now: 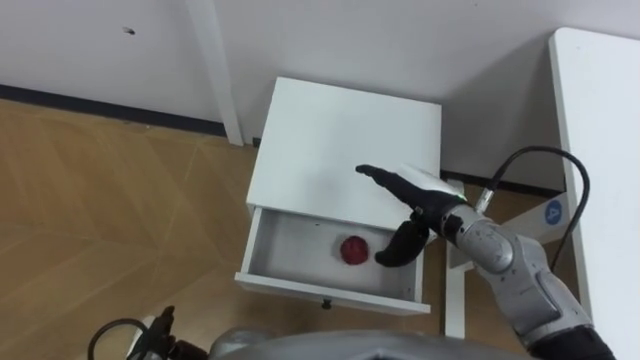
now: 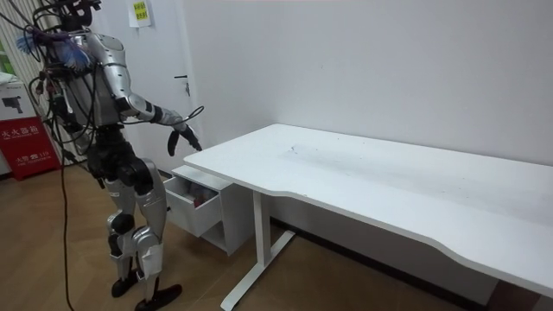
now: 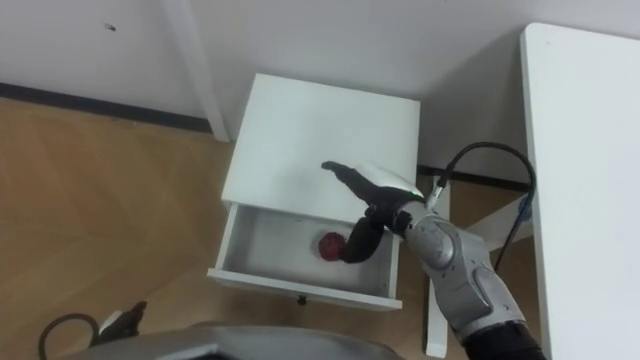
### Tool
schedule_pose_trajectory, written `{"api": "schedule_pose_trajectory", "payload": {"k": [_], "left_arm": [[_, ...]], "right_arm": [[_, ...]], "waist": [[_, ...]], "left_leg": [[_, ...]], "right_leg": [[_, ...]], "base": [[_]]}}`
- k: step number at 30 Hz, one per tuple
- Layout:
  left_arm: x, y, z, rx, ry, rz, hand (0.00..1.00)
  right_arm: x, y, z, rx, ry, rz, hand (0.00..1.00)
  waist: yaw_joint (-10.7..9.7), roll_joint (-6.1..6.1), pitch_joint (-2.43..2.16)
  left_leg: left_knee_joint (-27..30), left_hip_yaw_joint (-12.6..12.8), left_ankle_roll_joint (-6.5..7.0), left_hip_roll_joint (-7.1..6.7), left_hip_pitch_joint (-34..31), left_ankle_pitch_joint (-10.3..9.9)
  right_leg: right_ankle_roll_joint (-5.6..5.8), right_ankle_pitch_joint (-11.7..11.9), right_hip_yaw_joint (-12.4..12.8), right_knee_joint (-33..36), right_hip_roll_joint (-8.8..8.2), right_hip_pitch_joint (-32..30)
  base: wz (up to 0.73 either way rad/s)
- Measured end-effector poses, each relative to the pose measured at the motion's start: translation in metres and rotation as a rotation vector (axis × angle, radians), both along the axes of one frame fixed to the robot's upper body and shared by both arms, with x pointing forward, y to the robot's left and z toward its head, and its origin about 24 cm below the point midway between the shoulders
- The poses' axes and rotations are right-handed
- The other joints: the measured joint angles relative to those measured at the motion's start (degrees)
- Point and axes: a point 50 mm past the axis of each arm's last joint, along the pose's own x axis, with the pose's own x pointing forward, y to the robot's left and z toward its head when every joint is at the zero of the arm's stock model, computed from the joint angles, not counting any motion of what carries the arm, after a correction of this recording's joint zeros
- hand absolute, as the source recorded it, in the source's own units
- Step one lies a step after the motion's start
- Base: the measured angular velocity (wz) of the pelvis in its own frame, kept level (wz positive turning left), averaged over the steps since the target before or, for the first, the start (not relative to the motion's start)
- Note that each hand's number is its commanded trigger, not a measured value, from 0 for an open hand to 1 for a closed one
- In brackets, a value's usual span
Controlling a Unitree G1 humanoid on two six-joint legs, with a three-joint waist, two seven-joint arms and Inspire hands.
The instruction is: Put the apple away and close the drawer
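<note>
Since the apple [image 1: 353, 250] already lies inside the open drawer [image 1: 320, 288], placing looks done. My right hand [image 1: 425, 205] hovers above its right end, fingers [image 1: 375, 174] apart, empty. Next, I reckon: push the drawer front shut, squarely.

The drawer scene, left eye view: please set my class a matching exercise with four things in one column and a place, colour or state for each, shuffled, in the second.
Things:
1. apple
2. drawer
3. right robot hand
4. desk

Descriptions:
A. white, on the robot's right of the cabinet
B. open, holding nothing
C. red, lying inside the drawer
D. pulled out

Pairs: 1-C, 2-D, 3-B, 4-A
</note>
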Motion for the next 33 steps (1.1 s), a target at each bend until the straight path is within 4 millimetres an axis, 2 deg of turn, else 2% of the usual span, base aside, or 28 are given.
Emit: {"api": "schedule_pose_trajectory", "payload": {"k": [6, 9, 11, 12, 13, 14, 15, 16, 17, 18, 19, 20, 21, 22, 23, 24, 25, 26, 27, 28, 29, 30, 32, 33], "left_arm": [[-0.001, 0.000, 0.000, 0.001, -0.001, 0.004, 0.00], [0.000, -0.001, 0.000, 0.003, -0.006, 0.016, 0.00], [-0.002, -0.003, -0.001, -0.008, -0.003, 0.032, 0.00], [0.000, -0.003, -0.001, -0.012, -0.009, 0.041, 0.00], [0.000, 0.000, -0.001, -0.008, -0.001, 0.053, 0.00], [-0.002, 0.003, -0.001, -0.001, 0.009, 0.055, 0.00], [-0.003, 0.004, -0.002, 0.000, 0.014, 0.059, 0.00], [-0.007, 0.006, -0.002, 0.001, 0.032, 0.072, 0.00], [-0.007, 0.012, -0.001, 0.011, 0.047, 0.079, 0.00], [-0.008, 0.016, -0.001, 0.019, 0.050, 0.081, 0.00], [-0.007, 0.021, 0.001, 0.030, 0.054, 0.082, 0.00], [-0.010, 0.028, 0.003, 0.046, 0.070, 0.083, 0.00], [-0.010, 0.031, 0.004, 0.054, 0.074, 0.080, 0.00], [-0.008, 0.040, 0.008, 0.079, 0.074, 0.076, 0.00], [-0.008, 0.042, 0.008, 0.087, 0.077, 0.079, 0.00], [-0.013, 0.038, 0.007, 0.080, 0.090, 0.101, 0.00], [-0.025, 0.030, 0.003, 0.058, 0.120, 0.117, 0.00], [-0.034, 0.027, 0.002, 0.051, 0.139, 0.129, 0.00], [-0.049, 0.023, 0.001, 0.045, 0.183, 0.145, 0.00], [-0.058, 0.023, 0.001, 0.053, 0.209, 0.155, 0.00], [-0.057, 0.023, 0.001, 0.060, 0.205, 0.158, 0.00], [-0.055, 0.022, 0.000, 0.058, 0.199, 0.163, 0.00], [-0.045, 0.023, 0.001, 0.074, 0.164, 0.178, 0.00], [-0.043, 0.025, 0.002, 0.084, 0.156, 0.181, 0.00]], "right_arm": [[0.000, -0.006, -0.003, 0.046, 0.006, -0.064, 0.00], [-0.001, -0.021, -0.011, 0.045, -0.003, -0.168, 0.00], [-0.003, -0.036, -0.015, 0.028, -0.008, -0.256, 0.00], [-0.005, -0.046, -0.020, 0.019, -0.006, -0.322, 0.00], [-0.008, -0.055, -0.023, 0.005, -0.008, -0.382, 0.00], [-0.011, -0.064, -0.026, -0.004, -0.009, -0.440, 0.00], [-0.013, -0.069, -0.028, -0.001, -0.009, -0.478, 0.00], [-0.013, -0.080, -0.032, 0.025, -0.009, -0.563, 0.00], [-0.015, -0.088, -0.034, 0.054, -0.019, -0.634, 0.00], [-0.018, -0.093, -0.036, 0.068, -0.018, -0.670, 0.00], [-0.030, -0.103, -0.044, 0.091, 0.004, -0.744, 0.00], [-0.047, -0.112, -0.056, 0.086, 0.069, -0.819, 0.00], [-0.055, -0.115, -0.062, 0.083, 0.100, -0.853, 0.00], [-0.070, -0.123, -0.070, 0.048, 0.161, -0.894, 0.00], [-0.079, -0.129, -0.074, 0.019, 0.194, -0.915, 0.00], [-0.097, -0.138, -0.080, -0.037, 0.265, -0.968, 0.00], [-0.112, -0.141, -0.085, -0.075, 0.321, -1.005, 0.00], [-0.116, -0.141, -0.087, -0.084, 0.345, -1.014, 0.00], [-0.127, -0.137, -0.092, -0.088, 0.395, -1.030, 0.00], [-0.135, -0.131, -0.098, -0.084, 0.445, -1.039, 0.00], [-0.142, -0.125, -0.102, -0.079, 0.483, -1.045, 0.00], [-0.145, -0.123, -0.104, -0.075, 0.498, -1.057, 0.00], [-0.150, -0.114, -0.109, -0.027, 0.534, -1.124, 0.00], [-0.152, -0.111, -0.111, -0.015, 0.546, -1.141, 0.00]], "waist": [[-0.7, 0.17, 0.10], [-1.8, 0.34, -0.10], [-2.0, 1.27, 0.06], [-2.4, 2.04, 0.11], [-3.4, 2.21, 0.35], [-4.5, 2.30, 0.38], [-4.9, 2.82, 0.52], [-5.2, 4.57, 0.40], [-5.7, 5.54, 0.83], [-6.4, 5.96, 0.95], [-7.4, 8.22, 1.16], [-8.0, 10.24, 1.27], [-8.2, 9.54, 1.43], [-8.5, 6.81, 1.64], [-8.7, 5.89, 1.49], [-8.4, 5.58, 1.19], [-7.9, 6.09, 0.60], [-7.7, 6.06, 0.45], [-7.6, 6.08, 0.61], [-6.7, 4.93, 0.30], [-5.9, 3.52, -0.04], [-5.3, 3.43, -0.13], [-2.7, 2.31, -0.64], [-2.7, 1.44, -0.67]], "left_leg": [[0.5, 0.0, 0.00, 0.01, -0.3, 0.0], [1.6, -0.3, 0.23, -0.07, -1.2, -0.2], [2.7, 0.5, 0.67, -0.22, -2.1, -0.5], [2.9, 0.9, 1.06, -0.17, -2.2, -0.7], [3.7, 1.0, 1.81, -0.70, -2.4, -0.9], [5.9, 1.2, 2.78, -0.72, -2.5, -1.6], [7.3, 1.2, 3.29, -0.47, -2.7, -2.3], [10.0, 1.5, 4.08, 0.74, -4.0, -3.8], [12.3, 1.3, 4.56, 1.80, -4.8, -4.8], [13.0, 0.5, 4.69, 2.75, -5.1, -4.9], [13.5, -0.5, 4.96, 5.65, -5.3, -5.1], [14.0, -0.9, 4.72, 7.34, -5.8, -5.1], [15.8, -0.2, 4.55, 6.74, -6.5, -5.3], [19.6, 4.1, 5.61, 4.96, -8.4, -7.0], [22.2, 4.9, 5.48, 4.99, -9.7, -9.5], [26.6, 4.9, 6.45, 4.03, -12.0, -11.7], [26.5, 5.1, 6.40, 3.56, -12.2, -12.0], [25.6, 5.3, 6.33, 3.39, -11.7, -11.8], [23.1, 5.2, 6.06, 2.63, -10.3, -10.6], [19.4, 5.2, 5.90, 0.84, -8.9, -8.9], [16.2, 5.3, 5.78, -0.18, -7.9, -7.1], [14.9, 5.3, 5.63, -0.24, -7.5, -6.3], [9.4, 5.3, 4.49, -0.70, -5.6, -3.5], [8.8, 5.3, 4.29, -0.99, -5.5, -3.1]], "right_leg": [[0.00, 0.0, -0.2, 0.0, -0.07, 0.1], [0.07, 0.0, -0.4, 1.1, -0.70, -0.6], [0.45, -0.4, -0.2, 6.5, -1.47, -3.7], [0.90, -0.8, 0.0, 14.7, -2.15, -7.7], [0.75, 0.1, 0.5, 27.4, -4.47, -14.1], [0.50, 5.4, 2.5, 39.6, -6.44, -20.8], [0.86, 10.1, 4.1, 44.5, -6.63, -24.2], [0.95, 17.1, 7.0, 56.1, -5.85, -30.9], [0.25, 13.9, 8.7, 74.5, -4.44, -37.9], [-0.29, 12.0, 8.7, 82.8, -3.44, -40.6], [-1.41, 9.6, 7.3, 94.1, -0.70, -45.2], [-0.95, 8.5, 6.9, 100.4, 0.84, -48.4], [0.32, 7.6, 7.6, 102.2, 0.56, -49.7], [1.62, 5.1, 10.7, 103.6, -1.85, -50.8], [1.55, 3.7, 11.6, 102.9, -2.83, -50.6], [0.53, 2.3, 12.7, 96.7, -3.49, -47.8], [0.50, 2.3, 12.2, 85.1, -3.41, -42.2], [0.71, 2.3, 11.8, 77.9, -3.54, -38.7], [1.48, 1.9, 10.6, 61.6, -4.01, -30.3], [2.20, 0.9, 9.1, 47.2, -4.85, -22.8], [1.86, -0.6, 7.6, 34.6, -4.65, -16.6], [1.69, -2.0, 6.5, 28.9, -4.27, -13.8], [1.36, -1.9, 4.8, 10.8, -2.49, -5.3], [1.36, -1.9, 4.4, 8.1, -2.51, -4.1]], "base": [[0.01], [0.09], [-0.08], [0.00], [0.05], [0.08], [-0.15], [-0.35], [-0.33], [0.00], [0.31], [0.38], [0.38], [0.36], [0.43], [0.27], [0.10], [-0.06], [-0.05], [0.00], [0.08], [0.00], [-0.12], [-0.05]]}}
